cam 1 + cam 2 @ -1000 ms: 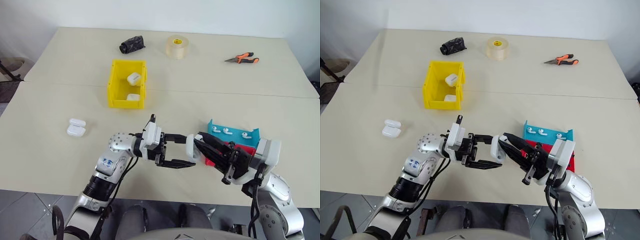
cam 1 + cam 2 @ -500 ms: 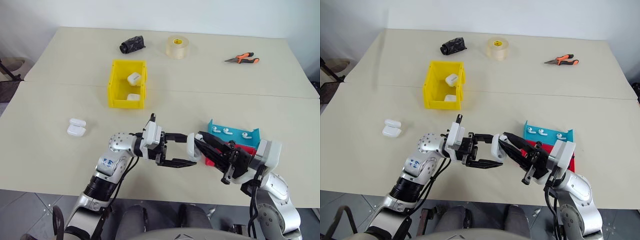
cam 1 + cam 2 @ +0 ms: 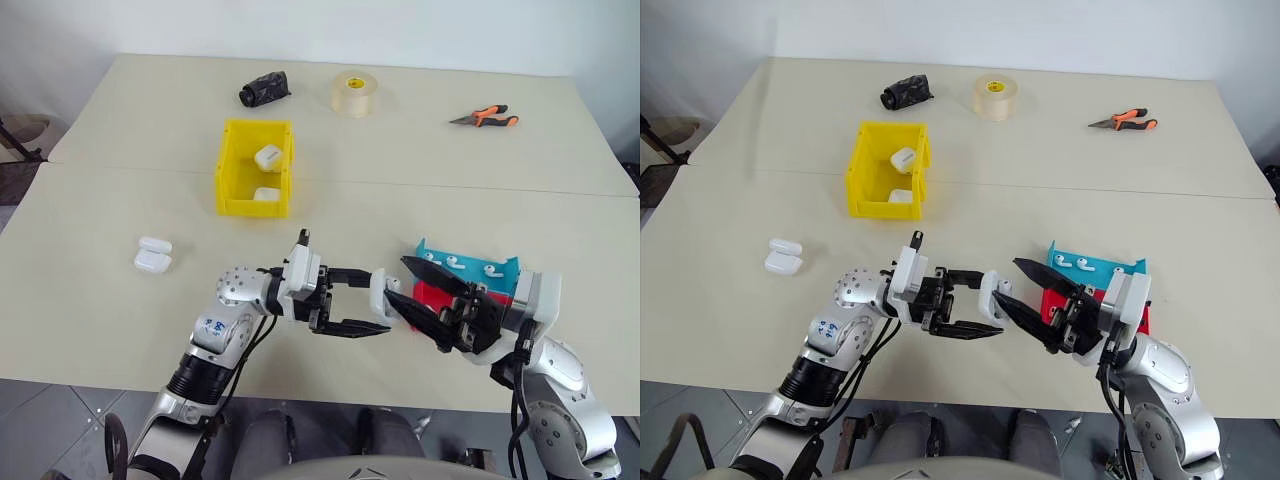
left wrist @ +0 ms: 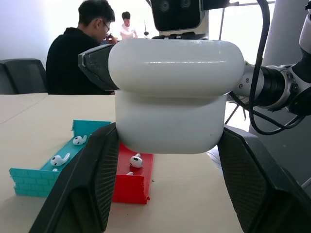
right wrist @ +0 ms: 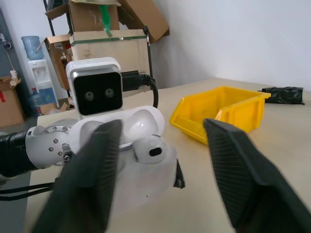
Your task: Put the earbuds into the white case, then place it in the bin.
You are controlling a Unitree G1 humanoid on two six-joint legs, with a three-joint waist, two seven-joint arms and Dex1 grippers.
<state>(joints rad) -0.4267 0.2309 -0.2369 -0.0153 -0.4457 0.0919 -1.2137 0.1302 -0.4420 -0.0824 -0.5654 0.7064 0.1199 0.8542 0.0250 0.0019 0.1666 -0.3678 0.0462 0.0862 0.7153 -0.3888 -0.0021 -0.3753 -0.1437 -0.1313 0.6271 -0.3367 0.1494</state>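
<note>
Fingers of the left gripper (image 3: 362,298) are clamped on the white case (image 3: 380,291), held above the worktop (image 3: 90,290) with its lid open and an earbud (image 5: 151,148) sitting in it; farther left lies another white case (image 3: 152,254), and behind it the yellow bin (image 3: 232,180) holds two more. Just right of the held case, the right gripper (image 3: 410,289) has its fingers spread wide and empty. More earbuds (image 3: 450,263) lie in the blue tray (image 3: 508,268), beside the red tray (image 3: 428,296).
</note>
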